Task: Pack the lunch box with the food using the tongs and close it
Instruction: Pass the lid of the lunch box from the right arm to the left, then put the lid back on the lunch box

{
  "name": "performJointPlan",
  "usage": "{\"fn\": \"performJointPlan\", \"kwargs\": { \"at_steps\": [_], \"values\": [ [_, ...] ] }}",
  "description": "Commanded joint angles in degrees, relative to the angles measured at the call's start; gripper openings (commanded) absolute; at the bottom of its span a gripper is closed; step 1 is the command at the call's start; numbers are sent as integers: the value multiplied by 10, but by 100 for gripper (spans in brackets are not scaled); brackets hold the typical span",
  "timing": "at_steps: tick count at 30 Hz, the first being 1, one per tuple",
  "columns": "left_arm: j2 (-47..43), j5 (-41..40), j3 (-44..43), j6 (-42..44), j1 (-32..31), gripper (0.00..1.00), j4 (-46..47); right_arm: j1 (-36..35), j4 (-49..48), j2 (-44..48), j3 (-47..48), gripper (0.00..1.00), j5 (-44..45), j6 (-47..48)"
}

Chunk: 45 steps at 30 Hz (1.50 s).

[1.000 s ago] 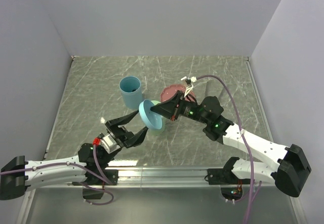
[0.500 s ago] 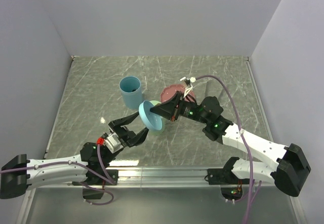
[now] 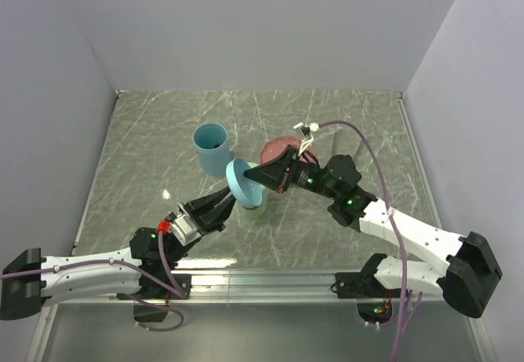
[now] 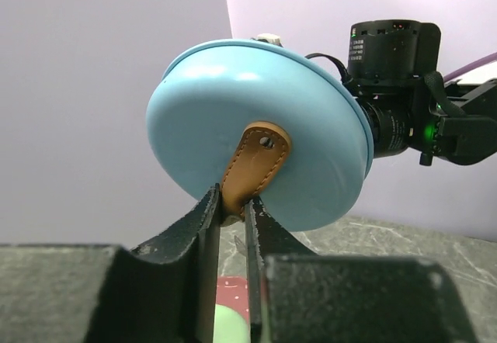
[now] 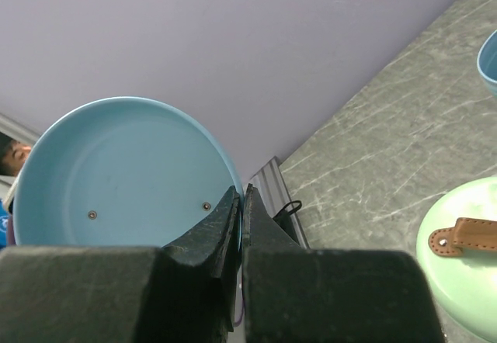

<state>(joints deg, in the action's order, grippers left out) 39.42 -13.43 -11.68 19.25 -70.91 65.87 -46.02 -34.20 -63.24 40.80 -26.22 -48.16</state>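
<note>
The light blue lid (image 3: 238, 183) of the lunch box hangs on edge above the table, held from both sides. My right gripper (image 3: 252, 179) (image 5: 241, 197) is shut on the lid's rim, with the lid's hollow inner side (image 5: 116, 174) facing its camera. My left gripper (image 3: 230, 199) (image 4: 231, 202) is shut on the brown leather strap (image 4: 255, 159) on the lid's outer face (image 4: 311, 137). The blue cylindrical lunch box (image 3: 210, 147) stands open at the back left. The food does not show, and the tongs show only partly.
A pale green closed lunch box with its own brown strap (image 5: 466, 235) stands on the table under the blue lid. A pink dotted plate (image 3: 282, 147) sits behind the right gripper. Walls close the table on three sides.
My left gripper has closed on the lid's leather strap. The lid has stayed about where it was. The right gripper keeps its hold.
</note>
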Motion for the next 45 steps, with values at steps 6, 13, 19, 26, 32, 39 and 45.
{"fn": "performJointPlan", "kwargs": {
  "at_steps": [6,13,19,26,32,39,45],
  "values": [
    [9,-69,-67,-20,1,1,-57,-2,-9,11,-5,0,2,27],
    [35,-179,-132,-26,1,1,-127,-1,51,4,14,39,51,75],
    [66,-265,-214,-36,40,1,-234,1,92,36,9,50,156,116],
    [111,-184,-388,-189,244,0,-520,5,139,120,-30,50,311,155],
    [292,-194,-597,-259,330,0,-773,9,155,188,-62,50,363,178],
    [420,-105,-722,-301,408,0,-934,12,170,245,-96,51,389,185],
    [469,-69,-780,-308,438,0,-1029,15,175,288,-128,51,407,186]
  ]
}}
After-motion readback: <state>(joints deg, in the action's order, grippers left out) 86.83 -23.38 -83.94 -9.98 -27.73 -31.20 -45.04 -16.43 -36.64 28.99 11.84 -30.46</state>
